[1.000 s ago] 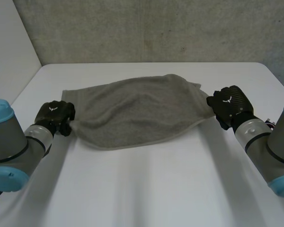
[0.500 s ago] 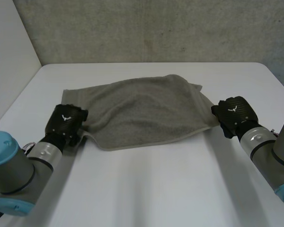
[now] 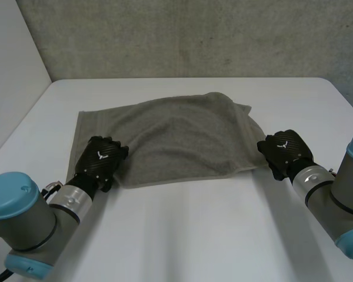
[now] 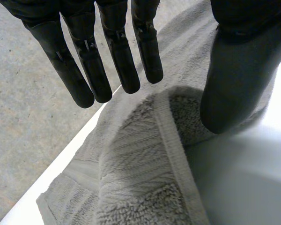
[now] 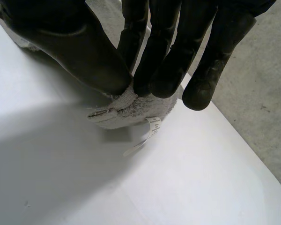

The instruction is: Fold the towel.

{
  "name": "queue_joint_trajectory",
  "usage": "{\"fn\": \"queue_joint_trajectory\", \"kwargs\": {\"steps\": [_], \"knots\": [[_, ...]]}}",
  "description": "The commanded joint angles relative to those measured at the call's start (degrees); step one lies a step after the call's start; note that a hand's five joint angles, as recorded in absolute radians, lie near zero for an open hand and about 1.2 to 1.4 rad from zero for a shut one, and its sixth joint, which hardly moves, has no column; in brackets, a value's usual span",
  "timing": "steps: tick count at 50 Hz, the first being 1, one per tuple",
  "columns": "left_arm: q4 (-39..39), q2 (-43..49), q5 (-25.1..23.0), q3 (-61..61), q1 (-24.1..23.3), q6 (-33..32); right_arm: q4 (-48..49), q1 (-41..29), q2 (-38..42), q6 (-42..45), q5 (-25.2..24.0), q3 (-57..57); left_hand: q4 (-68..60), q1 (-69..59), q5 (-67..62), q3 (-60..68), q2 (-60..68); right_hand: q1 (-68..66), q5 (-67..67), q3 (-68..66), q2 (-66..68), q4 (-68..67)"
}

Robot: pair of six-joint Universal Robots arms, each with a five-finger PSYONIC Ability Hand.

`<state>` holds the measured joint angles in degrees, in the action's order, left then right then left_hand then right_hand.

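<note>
Now the robot's right hand (image 3: 288, 151) pinches the near right corner of the grey terry-cloth towel (image 3: 176, 138) between thumb and fingertips, seemingly to control that end for a fold. The left hand (image 3: 100, 161) is poised over the towel's near left edge with fingers straight and thumb apart, gripping nothing, probably about to take hold. The towel lies rumpled, partly doubled over, across the white table (image 3: 194, 235).

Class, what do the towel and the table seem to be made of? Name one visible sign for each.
The towel looks like grey terry, probably cotton: looped pile, flat ribbed band by the hem. The table looks smooth, white, faintly glossy: perhaps laminate or painted board, unclear which.
</note>
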<state>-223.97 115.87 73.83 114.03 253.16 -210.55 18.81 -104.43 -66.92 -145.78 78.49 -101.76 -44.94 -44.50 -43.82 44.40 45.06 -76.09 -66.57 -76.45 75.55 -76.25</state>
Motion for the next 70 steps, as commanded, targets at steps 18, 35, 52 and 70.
{"fn": "queue_joint_trajectory", "kwargs": {"steps": [18, 35, 52, 70], "knots": [[0.02, 1.2, 10.72, -2.85, 1.28, -8.47, 0.09, 0.98, -0.23, -0.21, 2.9, 1.13, -10.52, -10.97, -1.65, 11.06, 10.4, -3.91, -3.43, -3.55, 4.45, -3.75], [13.53, -18.3, 8.36, 3.21, 0.58, -8.3, -16.66, 6.69, -15.34, 0.76, 1.06, 5.34, -35.06, -35.5, -26.18, 35.6, 34.94, -3.91, -3.43, -3.55, 4.45, -3.75], [44.05, -32.64, -10.64, 3.39, 12.18, -1.26, -36.21, 18.56, -31.17, 9.81, -14.06, 4.38, -35.06, -35.5, -26.18, 35.6, 34.94, -3.91, -3.43, -3.55, 4.45, -3.75], [42.65, 2.05, -3.7, -30.5, 6.38, 0.67, -33.48, 7.58, 0.8, 15.61, -5.2, 26.85, -35.06, -35.5, -26.18, 35.6, 34.94, -3.91, -3.43, -3.55, 4.45, -3.75]]}}
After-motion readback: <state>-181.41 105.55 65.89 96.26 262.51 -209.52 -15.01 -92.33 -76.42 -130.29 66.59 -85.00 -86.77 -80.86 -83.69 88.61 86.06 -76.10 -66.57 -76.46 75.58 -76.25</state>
